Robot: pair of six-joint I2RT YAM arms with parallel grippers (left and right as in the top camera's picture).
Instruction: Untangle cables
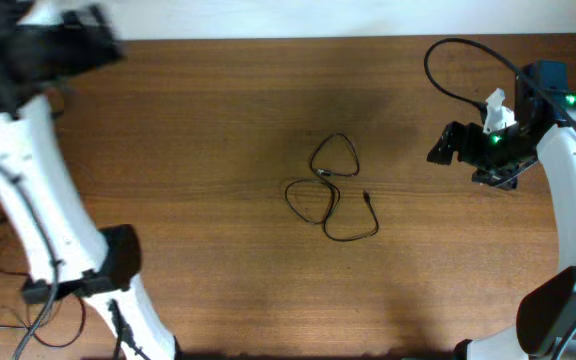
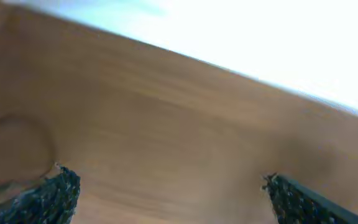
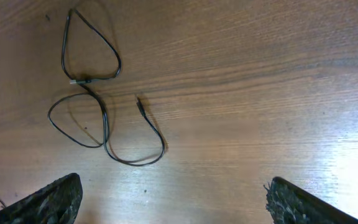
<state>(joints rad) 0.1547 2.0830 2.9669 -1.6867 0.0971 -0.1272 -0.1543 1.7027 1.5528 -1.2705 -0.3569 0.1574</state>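
A thin black cable (image 1: 330, 190) lies in tangled loops at the middle of the wooden table; it also shows in the right wrist view (image 3: 98, 106), upper left. My right gripper (image 3: 173, 199) is open and empty, above bare table to the right of the cable; its arm (image 1: 488, 150) is at the right. My left gripper (image 2: 166, 199) is open and empty over blurred table; a faint cable loop (image 2: 17, 149) shows at its left. The left gripper is at the far top-left (image 1: 58, 50), well away from the cable.
A black robot cable (image 1: 458, 70) arcs over the table near the right arm. The left arm's white link (image 1: 38, 210) crosses the table's left side. The table's far edge (image 1: 288, 38) meets a white surface.
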